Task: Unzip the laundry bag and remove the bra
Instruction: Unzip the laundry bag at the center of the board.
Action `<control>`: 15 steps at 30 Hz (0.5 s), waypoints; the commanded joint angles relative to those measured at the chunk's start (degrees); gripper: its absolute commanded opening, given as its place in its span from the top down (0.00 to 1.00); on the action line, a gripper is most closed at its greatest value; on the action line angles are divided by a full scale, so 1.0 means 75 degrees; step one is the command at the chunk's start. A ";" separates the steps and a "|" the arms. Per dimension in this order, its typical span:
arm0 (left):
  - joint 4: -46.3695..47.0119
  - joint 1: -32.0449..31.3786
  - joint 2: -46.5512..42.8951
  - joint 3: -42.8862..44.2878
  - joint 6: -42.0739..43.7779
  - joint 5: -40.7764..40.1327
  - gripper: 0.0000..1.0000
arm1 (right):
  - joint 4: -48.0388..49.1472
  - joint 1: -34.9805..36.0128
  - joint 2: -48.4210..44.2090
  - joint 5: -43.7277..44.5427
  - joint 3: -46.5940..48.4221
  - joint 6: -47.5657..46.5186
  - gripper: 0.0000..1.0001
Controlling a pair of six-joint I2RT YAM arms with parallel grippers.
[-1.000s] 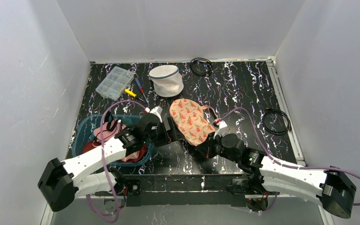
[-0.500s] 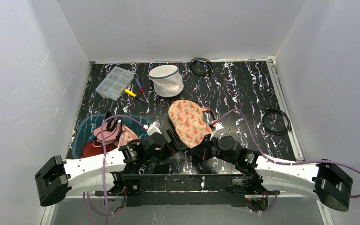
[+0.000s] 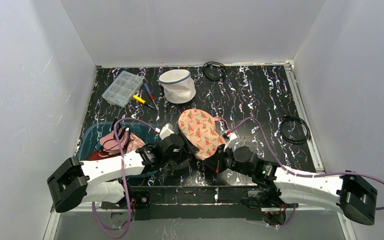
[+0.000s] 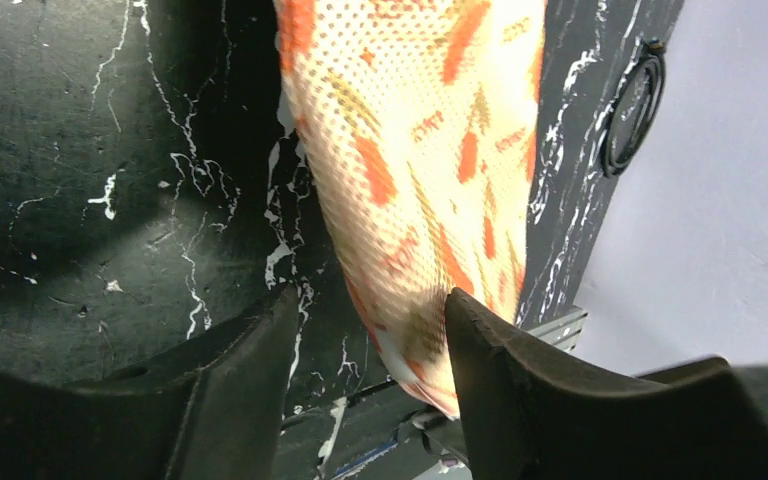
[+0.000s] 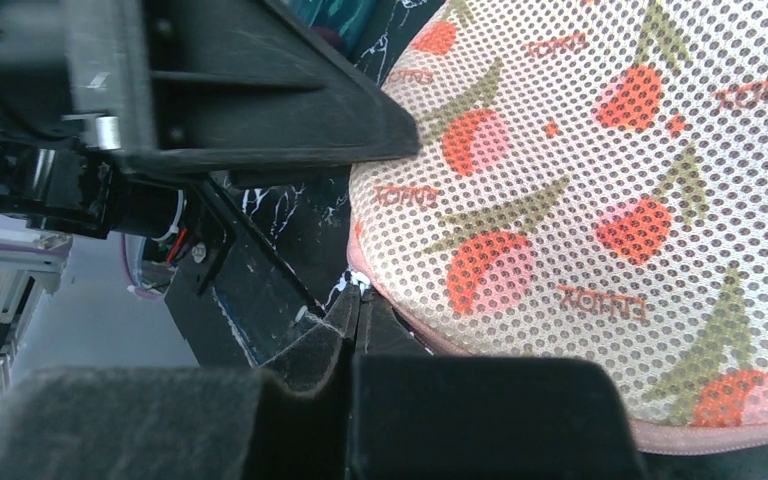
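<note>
Black marbled tabletop point(image 3: 260, 95); cherry-print laundry bag point(image 3: 200, 132) lengthwise far-left to near-right.

The laundry bag point(image 3: 199, 134) lies between the left gripper point(image 3: 184, 150) and the right gripper point(image 3: 219, 161). Well beyond both stands a white mesh container point(image 3: 177, 87). A tub point(image 3: 85, 142) holding clothes point(image 3: 125, 141) sits left of the left gripper. A cable point(image 3: 282, 131) lies right of the right gripper.

White walls point(image 3: 190, 30) close in the back and both sides, plain and windowless. The table point(image 3: 260, 95) is black, marbled with thin white and purplish veins, and a metal rail point(image 3: 306, 117) edges its right side. Light is even, with soft shadows.
</note>
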 commanded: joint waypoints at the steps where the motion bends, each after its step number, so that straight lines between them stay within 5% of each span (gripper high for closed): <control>1: 0.0269 0.0111 0.0312 0.0179 -0.0047 0.0176 0.48 | -0.0046 0.0071 -0.0379 0.0175 -0.0033 -0.0054 0.99; 5: 0.0428 0.0118 0.0539 0.0153 -0.0132 0.0282 0.53 | -0.0073 0.0074 -0.0420 0.0198 -0.0081 -0.0039 0.99; 12: -0.0316 0.0362 0.0472 0.0470 0.0113 0.0009 0.97 | -0.0424 0.0097 -0.0561 0.0204 -0.0084 -0.0058 0.99; 15: -0.0543 0.0471 0.0432 0.0568 0.0200 -0.0089 1.00 | -0.0803 0.0102 -0.0855 0.0285 -0.0060 -0.0125 0.99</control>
